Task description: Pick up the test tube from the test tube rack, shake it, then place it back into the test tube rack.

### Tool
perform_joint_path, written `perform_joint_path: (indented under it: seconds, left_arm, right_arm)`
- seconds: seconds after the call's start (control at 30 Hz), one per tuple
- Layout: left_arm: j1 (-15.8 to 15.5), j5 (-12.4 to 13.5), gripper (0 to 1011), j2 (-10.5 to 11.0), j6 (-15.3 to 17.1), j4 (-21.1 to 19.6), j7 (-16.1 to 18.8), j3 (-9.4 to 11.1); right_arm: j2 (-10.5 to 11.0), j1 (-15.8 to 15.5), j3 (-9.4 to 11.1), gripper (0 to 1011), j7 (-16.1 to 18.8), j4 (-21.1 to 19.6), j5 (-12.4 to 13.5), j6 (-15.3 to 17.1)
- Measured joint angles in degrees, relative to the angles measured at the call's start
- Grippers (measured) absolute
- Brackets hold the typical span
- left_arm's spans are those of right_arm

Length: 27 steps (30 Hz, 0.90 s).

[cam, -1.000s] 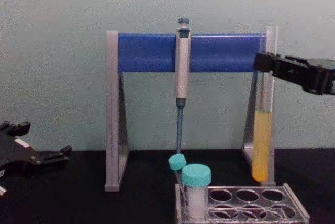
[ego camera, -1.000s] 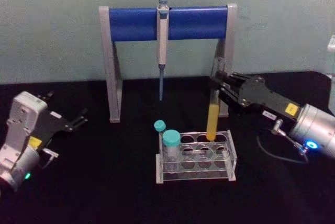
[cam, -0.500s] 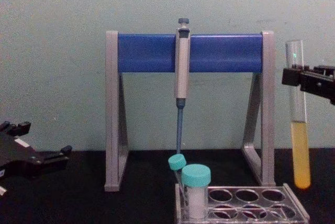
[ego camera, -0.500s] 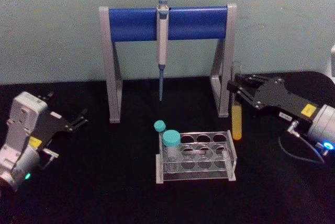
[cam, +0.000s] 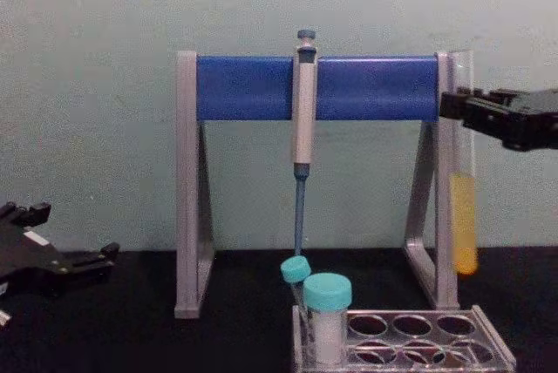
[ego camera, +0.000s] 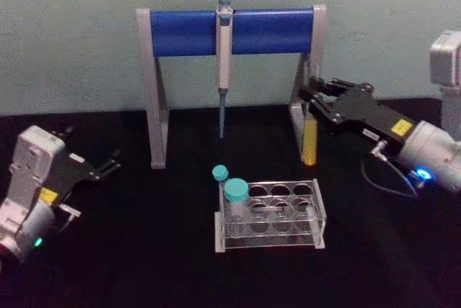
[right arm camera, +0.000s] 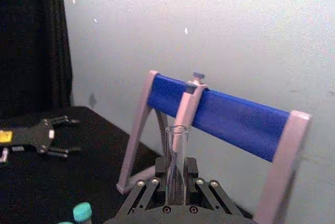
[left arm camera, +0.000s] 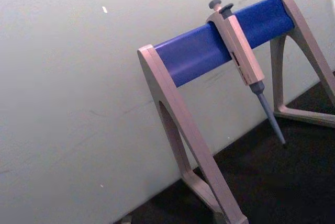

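Here the right gripper (ego camera: 311, 104), clamped on the test tube (ego camera: 310, 142), has swung it back leftward; upright, it hangs above and behind the right end of the test tube rack (ego camera: 270, 245), so shaking appears under way. The left gripper (ego camera: 108, 165) idles, fingers spread, well left of the rack.

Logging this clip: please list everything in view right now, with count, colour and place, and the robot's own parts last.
table: 1, black, under everything
pipette stand: 1, grey legs and blue bar, at the back by the wall
pipette: 1, grey with a blue tip, hanging from the stand's bar
test tube rack: 1, clear-greyish, centre front of the table
capped vials: 2, teal caps, at the rack's left end
test tube: 1, clear with yellow liquid, upright in the air by the stand's right leg, out of the rack
right hand: 1, black, shut on the test tube's upper part
left hand: 1, black, open, parked at the left
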Motion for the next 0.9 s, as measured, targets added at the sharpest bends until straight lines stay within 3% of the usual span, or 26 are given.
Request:
perform_joint_path:
  seconds: [0.23, 0.47, 0.67, 0.9]
  left_arm:
    - [0.0, 0.0, 1001, 0.0, 0.0, 0.0, 0.0, 0.0]
    - [0.0, 0.01, 1001, 0.0, 0.0, 0.0, 0.0, 0.0]
    - [0.0, 0.0, 1001, 0.0, 0.0, 0.0, 0.0, 0.0]
    - [0.0, 0.0, 1001, 0.0, 0.0, 0.0, 0.0, 0.0]
  right_arm:
    - [-2.89, 3.4, -2.08, 223, 4.16, 4.18, 1.8, -0.87]
    - [-3.09, 4.11, -3.6, 223, 7.43, 4.81, 3.88, -0.67]
    - [0.16, 2.72, -4.18, 223, 10.11, 1.54, 7.04, 2.0]
    - [4.61, -1.07, -2.58, 223, 8.85, -3.24, 9.36, 3.47]
